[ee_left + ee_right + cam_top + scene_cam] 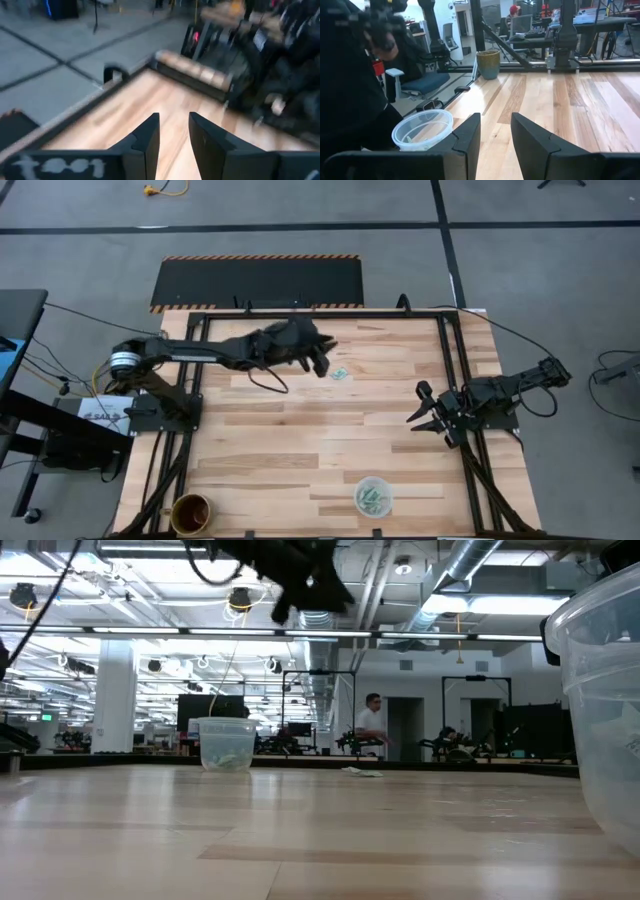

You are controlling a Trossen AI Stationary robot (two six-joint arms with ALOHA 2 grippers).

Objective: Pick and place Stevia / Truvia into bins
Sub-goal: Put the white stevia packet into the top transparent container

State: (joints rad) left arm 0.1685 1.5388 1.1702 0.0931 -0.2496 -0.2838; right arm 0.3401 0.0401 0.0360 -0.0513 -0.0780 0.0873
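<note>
Bin w/ packets already inside sits by table's near edge, right pincer parked w/ prongs apart at right edge, & left pincer, prongs apart & empty, hangs high just beside lone Stevia packet near far edge, prob. lining up its pick.

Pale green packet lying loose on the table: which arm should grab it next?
Left, probably. The left end effector hangs right beside the pale green paper sweetener packet, fingers slightly apart and empty. The right end effector sits farther off, by the table's right edge.
</note>
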